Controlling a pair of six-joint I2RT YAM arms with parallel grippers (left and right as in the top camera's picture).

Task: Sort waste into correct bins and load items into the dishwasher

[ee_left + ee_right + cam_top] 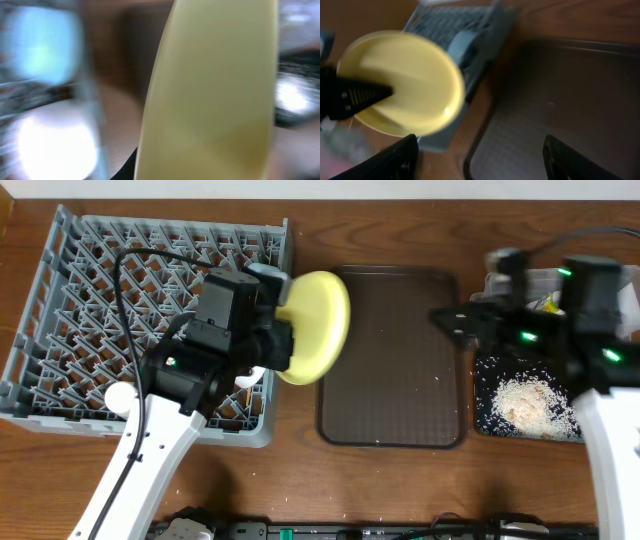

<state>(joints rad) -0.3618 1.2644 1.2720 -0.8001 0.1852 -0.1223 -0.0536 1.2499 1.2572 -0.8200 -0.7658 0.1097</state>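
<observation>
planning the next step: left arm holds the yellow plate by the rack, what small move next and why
Probably shift the left tool leftward, bringing the yellow plate over the dish rack. The plate is gripped tilted on edge but hangs past the rack's right wall, partly above the brown tray, so lowering now would miss the pegs.

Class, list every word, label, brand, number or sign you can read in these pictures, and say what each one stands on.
No text can be read in any view.
The wrapper packet at the far right may carry print, but it is too small and half hidden.
The yellow plate, dish rack, brown tray and black tray show no lettering.
The left wrist view is too blurred to tell.
</observation>
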